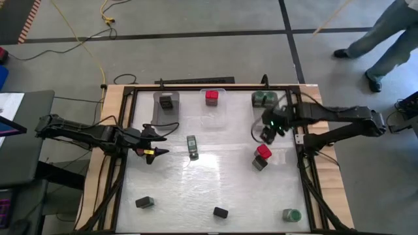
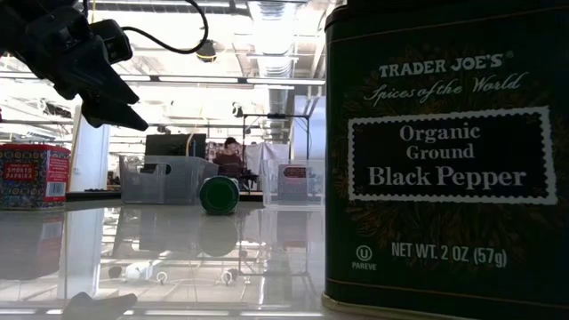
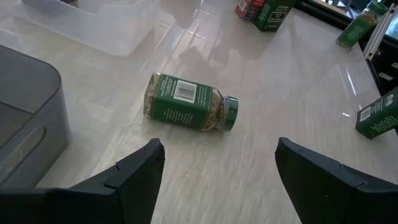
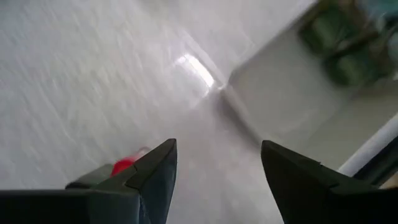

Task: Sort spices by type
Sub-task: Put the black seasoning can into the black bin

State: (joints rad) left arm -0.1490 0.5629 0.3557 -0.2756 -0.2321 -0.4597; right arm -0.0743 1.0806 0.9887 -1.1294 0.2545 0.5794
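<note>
A green-lidded spice jar (image 1: 192,147) lies on its side near the middle of the table (image 1: 215,183), seen from above; in the left wrist view the same jar (image 3: 189,111) shows its green label with a barcode and its lid pointing away from the grey bin. The left gripper (image 1: 160,141) is just at its nine o'clock, fingers (image 3: 134,177) spread apart with nothing between them, the jar lying ahead of the gap and not touched.

Along the twelve o'clock edge stand three translucent bins: the left bin (image 1: 166,112) with a black box (image 1: 166,102) inside, the middle bin (image 1: 213,111) holding a red box (image 1: 211,97), the right bin (image 1: 266,104) holding green-lidded jars (image 1: 264,98).

The right gripper (image 1: 269,132) hangs just at six o'clock of that right bin, its fingers (image 4: 155,171) parted and holding nothing. Below it, at roughly three o'clock of the table centre, a second red box (image 1: 263,151) touches a dark box (image 1: 259,163).

Along the six o'clock edge lie a dark box (image 1: 145,203) toward seven o'clock, a black box (image 1: 220,212) at six and a green jar (image 1: 291,215) toward five.

The low view is filled by a black pepper tin (image 2: 444,160) close up, with a red tin (image 2: 34,176) far left and a green lid (image 2: 218,195) farther back.
</note>
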